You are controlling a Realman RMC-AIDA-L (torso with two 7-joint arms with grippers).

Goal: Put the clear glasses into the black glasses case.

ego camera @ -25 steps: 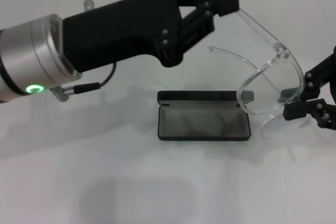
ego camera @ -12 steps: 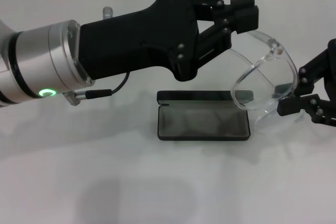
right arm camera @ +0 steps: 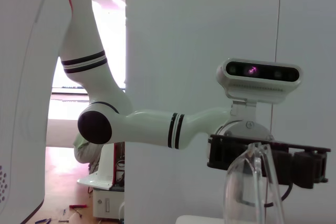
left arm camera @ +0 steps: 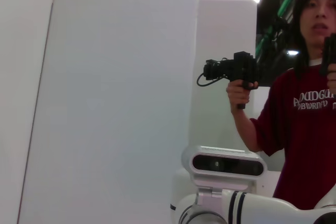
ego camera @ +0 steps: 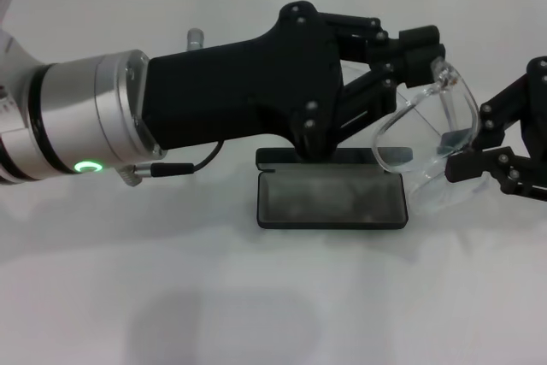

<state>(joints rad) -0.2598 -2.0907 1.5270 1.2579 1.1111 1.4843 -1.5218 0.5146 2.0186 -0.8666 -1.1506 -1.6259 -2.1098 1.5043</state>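
The black glasses case (ego camera: 332,199) lies open on the white table, its grey lining up and its lid (ego camera: 282,157) standing up behind it. My left gripper (ego camera: 420,47) reaches in from the left above the case and is shut on one arm of the clear glasses (ego camera: 427,130). The glasses hang tilted, lens downward, over the case's right end. My right gripper (ego camera: 474,138) stands at the right, against the lens end of the glasses. The right wrist view shows the clear glasses (right arm camera: 253,182) close up, with the left gripper (right arm camera: 268,160) behind them. The left wrist view shows none of these.
The white table (ego camera: 256,297) stretches bare in front of the case. A small metal cylinder (ego camera: 197,38) pokes up behind the left arm. In the left wrist view a person in a red shirt (left arm camera: 299,124) holds a camera beyond the robot's head.
My left gripper has moved right and down along the arm of the glasses, closer to the lens. The right gripper has shifted slightly left, staying by the lens.
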